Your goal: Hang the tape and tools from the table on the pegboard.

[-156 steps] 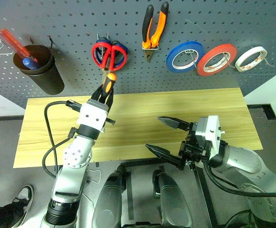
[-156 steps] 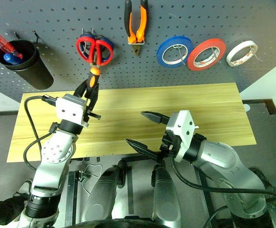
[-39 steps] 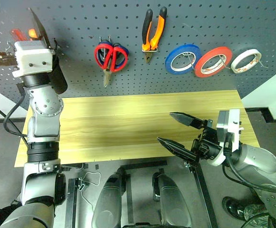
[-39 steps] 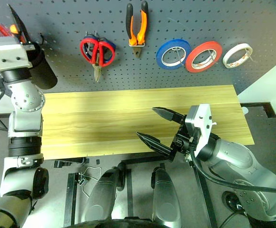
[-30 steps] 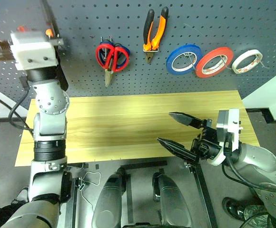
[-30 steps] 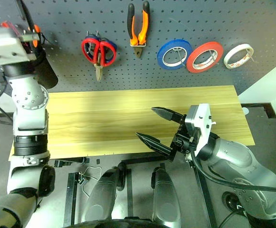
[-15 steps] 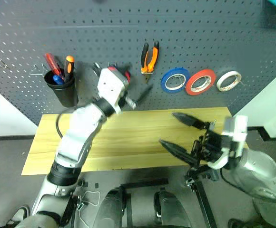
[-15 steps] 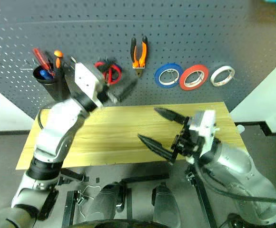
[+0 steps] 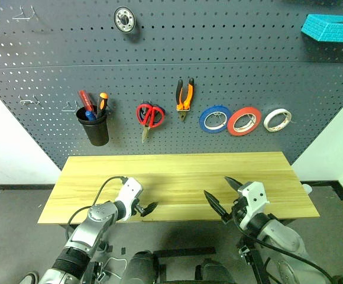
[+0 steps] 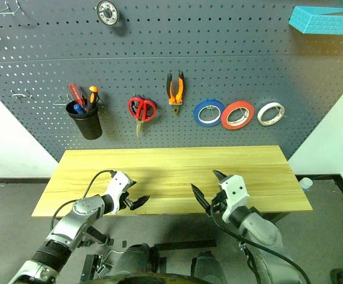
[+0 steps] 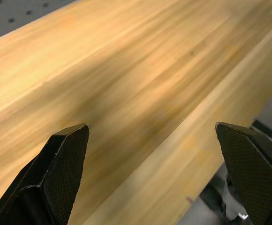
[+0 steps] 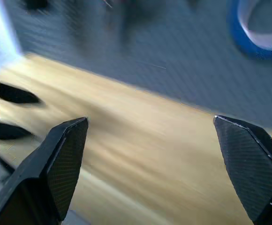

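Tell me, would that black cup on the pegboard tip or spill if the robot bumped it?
Possibly. The black cup seems to hang from a hook on the pegboard, so it might swing. The screwdrivers stand loose and tall inside, so they could probably rattle or topple out.

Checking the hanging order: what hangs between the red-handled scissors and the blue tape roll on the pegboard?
The pliers with orange-and-black handles, between the scissors and the blue roll, as the left eye view shows.

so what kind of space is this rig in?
Looks like a workshop or lab tool station: a dark pegboard hung with scissors, pliers and tape rolls, above a plain wooden table.
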